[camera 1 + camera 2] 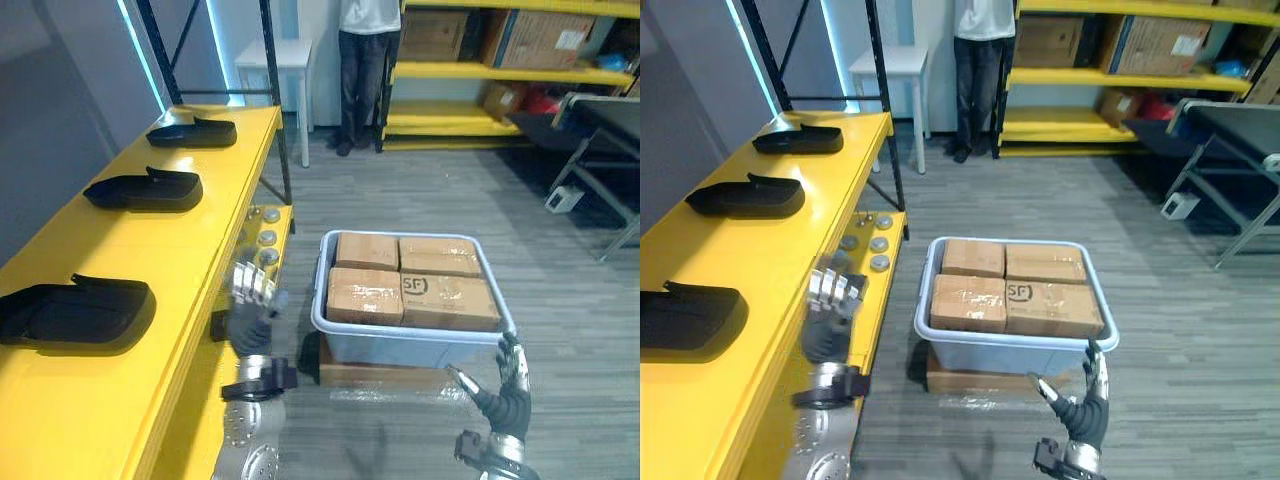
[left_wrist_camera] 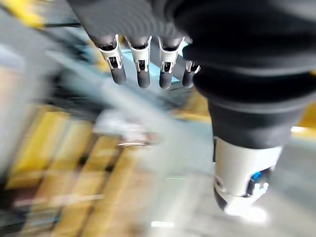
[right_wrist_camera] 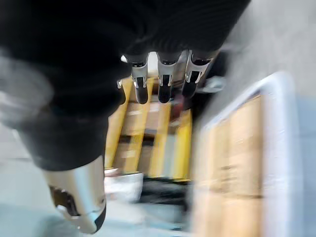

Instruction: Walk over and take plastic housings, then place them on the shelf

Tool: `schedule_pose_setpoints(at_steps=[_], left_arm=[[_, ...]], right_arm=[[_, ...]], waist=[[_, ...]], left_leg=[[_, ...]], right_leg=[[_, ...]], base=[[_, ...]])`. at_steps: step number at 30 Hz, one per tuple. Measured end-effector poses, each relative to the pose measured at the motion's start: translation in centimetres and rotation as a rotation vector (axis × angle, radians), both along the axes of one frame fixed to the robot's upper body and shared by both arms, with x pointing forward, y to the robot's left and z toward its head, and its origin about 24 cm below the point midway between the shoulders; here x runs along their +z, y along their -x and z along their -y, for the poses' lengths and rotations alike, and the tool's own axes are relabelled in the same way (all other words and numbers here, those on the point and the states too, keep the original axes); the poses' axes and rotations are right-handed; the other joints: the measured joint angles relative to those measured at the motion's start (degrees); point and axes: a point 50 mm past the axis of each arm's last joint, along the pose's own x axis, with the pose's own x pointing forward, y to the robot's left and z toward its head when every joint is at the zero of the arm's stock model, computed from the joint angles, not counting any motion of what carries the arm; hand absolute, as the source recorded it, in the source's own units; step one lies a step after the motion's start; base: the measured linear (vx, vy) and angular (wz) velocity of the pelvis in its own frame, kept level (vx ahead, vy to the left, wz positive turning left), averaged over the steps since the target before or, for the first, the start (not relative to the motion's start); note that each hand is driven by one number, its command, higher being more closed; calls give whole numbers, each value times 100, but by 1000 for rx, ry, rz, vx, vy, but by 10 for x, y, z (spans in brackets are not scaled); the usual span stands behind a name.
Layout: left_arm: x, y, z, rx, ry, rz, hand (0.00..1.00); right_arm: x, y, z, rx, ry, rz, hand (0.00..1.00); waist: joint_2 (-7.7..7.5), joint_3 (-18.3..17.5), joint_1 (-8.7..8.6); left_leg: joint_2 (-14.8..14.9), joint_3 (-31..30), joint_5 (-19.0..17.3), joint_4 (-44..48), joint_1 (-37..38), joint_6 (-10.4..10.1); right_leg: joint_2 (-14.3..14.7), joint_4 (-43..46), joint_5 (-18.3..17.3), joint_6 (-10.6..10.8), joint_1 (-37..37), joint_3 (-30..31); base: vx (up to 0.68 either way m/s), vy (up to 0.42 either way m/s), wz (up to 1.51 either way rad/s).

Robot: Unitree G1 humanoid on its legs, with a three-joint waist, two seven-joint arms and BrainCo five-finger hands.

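Hovering seemingly empty: left hand (image 1: 248, 318), right hand (image 1: 506, 398).

Matt black plastic housings (image 1: 75, 312), glossy yellow shelf (image 1: 150, 250)

A pale grey plastic bin (image 1: 318, 300) stands on the grey plank floor (image 1: 420, 190). It holds four taped cardboard boxes (image 1: 365, 295) packed two by two and rests on a flat brown carton (image 1: 380, 376). At the far end, a person (image 1: 362, 70) stands between a small white table (image 1: 275, 55) and yellow racking (image 1: 480, 72) loaded with cartons (image 1: 545, 38). A grey folding table (image 1: 600, 120) stands at the right edge.
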Motion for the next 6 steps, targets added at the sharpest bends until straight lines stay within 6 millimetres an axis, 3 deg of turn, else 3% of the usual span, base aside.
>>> schedule_pose_setpoints(at_steps=[3, 4, 6], left_arm=[[-59, 6, 3, -61, -104, -306, 0], [-70, 9, 0, -63, -118, -363, 0], [-116, 29, -16, -65, -171, -606, 0]], right_arm=[[-45, 15, 3, 6, -65, -246, 0], [-55, 19, 2, 10, -74, -301, 0], [-89, 36, -2, 20, -125, -513, 0]], waist=[[24, -27, 51], [25, -27, 56], [32, -24, 124]], left_leg=[[81, 11, 86, -87, 24, -129], [96, 11, 107, -109, 25, -139], [139, -11, 195, -193, 102, -179]], right_leg=[[109, -269, 150, -50, 108, -8], [130, -339, 206, -65, 137, -14], [166, -608, 339, -89, 318, -75]], base=[[12, -32, -5], [0, 0, 0], [29, -16, 6]])
